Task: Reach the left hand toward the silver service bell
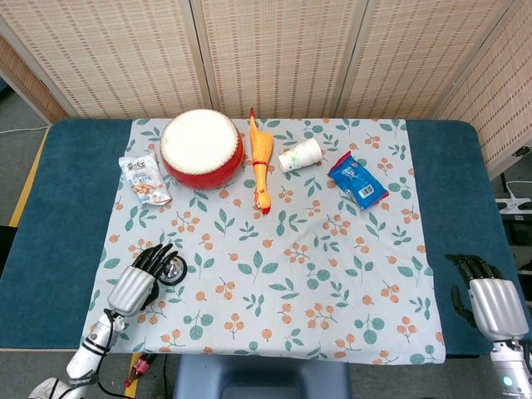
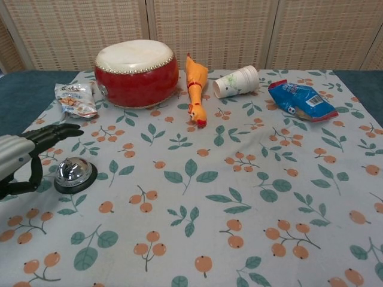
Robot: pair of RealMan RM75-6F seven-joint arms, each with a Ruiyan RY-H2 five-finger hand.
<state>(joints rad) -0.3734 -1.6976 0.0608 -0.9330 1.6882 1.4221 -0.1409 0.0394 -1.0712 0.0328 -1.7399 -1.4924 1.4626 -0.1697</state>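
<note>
The robot's left hand (image 2: 24, 152) hovers just left of the silver service bell (image 2: 75, 173), fingers spread and extended over it, holding nothing; whether they touch the bell cannot be told. The bell stands on the leaf-print cloth (image 1: 332, 283) near the counter's (image 1: 66, 208) front left corner. Far to the right of the bell, the right hand (image 1: 490, 299) rests on the blue counter edge, fingers apart and empty. Beyond the bell lie a snack packet (image 2: 75, 98), a red drum (image 2: 136, 73), a rubber chicken (image 2: 195, 89), a tipped paper cup (image 2: 237, 81) and a blue packet (image 2: 301, 100).
</note>
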